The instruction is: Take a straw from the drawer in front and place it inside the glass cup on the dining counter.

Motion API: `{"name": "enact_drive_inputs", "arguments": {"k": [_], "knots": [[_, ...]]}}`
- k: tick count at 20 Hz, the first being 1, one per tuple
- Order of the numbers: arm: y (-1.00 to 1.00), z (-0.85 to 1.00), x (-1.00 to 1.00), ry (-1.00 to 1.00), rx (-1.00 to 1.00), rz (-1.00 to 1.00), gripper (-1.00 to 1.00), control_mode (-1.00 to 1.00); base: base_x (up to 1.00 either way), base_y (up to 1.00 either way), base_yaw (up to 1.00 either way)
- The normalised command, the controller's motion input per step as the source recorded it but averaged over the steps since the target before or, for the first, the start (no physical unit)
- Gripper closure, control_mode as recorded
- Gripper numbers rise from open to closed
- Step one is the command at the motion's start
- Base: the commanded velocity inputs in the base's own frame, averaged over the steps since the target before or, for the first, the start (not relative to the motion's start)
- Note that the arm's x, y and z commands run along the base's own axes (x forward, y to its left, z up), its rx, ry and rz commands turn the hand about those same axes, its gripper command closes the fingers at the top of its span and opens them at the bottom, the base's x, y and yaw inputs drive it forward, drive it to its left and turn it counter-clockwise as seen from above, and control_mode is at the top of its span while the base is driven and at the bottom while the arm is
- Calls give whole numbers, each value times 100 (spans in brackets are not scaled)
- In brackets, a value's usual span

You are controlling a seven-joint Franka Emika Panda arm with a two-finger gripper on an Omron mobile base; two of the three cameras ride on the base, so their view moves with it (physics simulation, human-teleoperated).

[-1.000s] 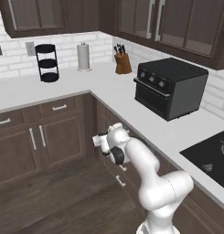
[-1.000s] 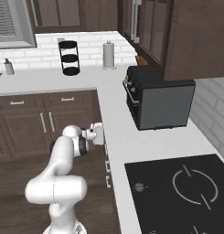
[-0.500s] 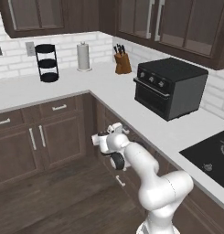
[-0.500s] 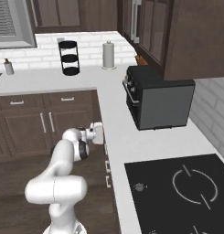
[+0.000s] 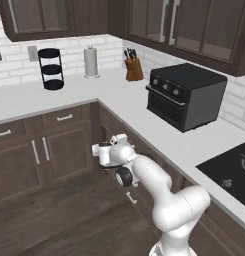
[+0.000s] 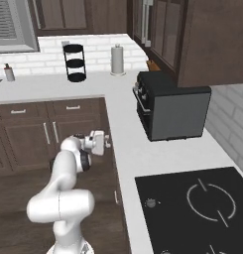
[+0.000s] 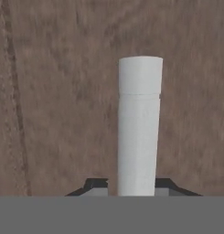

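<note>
Dark-brown wood-grain drawer (image 7: 54, 100), silver handle (image 7: 139, 123), black oven (image 5: 185, 95)

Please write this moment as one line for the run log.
phase: at drawer | gripper: straddles handle, grip unclear | handle: silver bar between the fingertips | drawer: dark-brown front right behind handle

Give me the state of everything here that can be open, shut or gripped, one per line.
gripper: fingertips on either side of the handle, contact cannot be told
handle: between the fingertips, against the drawer front
drawer: looks slightly open
toaster oven: door shut
lower cabinet doors: shut
upper cabinet doors: shut
</note>
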Motion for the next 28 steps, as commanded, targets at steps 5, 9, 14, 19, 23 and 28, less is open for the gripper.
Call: {"name": "enact_drive_inputs", "arguments": {"k": [5,9,14,19,23,28], "knots": [[63,0,-64,7,17,7,100,-100,0,0,0],[84,0,-65,12,20,10,100,-100,0,0,0],[83,0,-69,12,23,11,100,-100,0,0,0],[80,0,-73,14,27,10,100,-100,0,0,0],[74,1,-84,11,26,9,100,-100,0,0,0],[35,39,-93,4,32,7,-100,-100,0,0,0]]}}
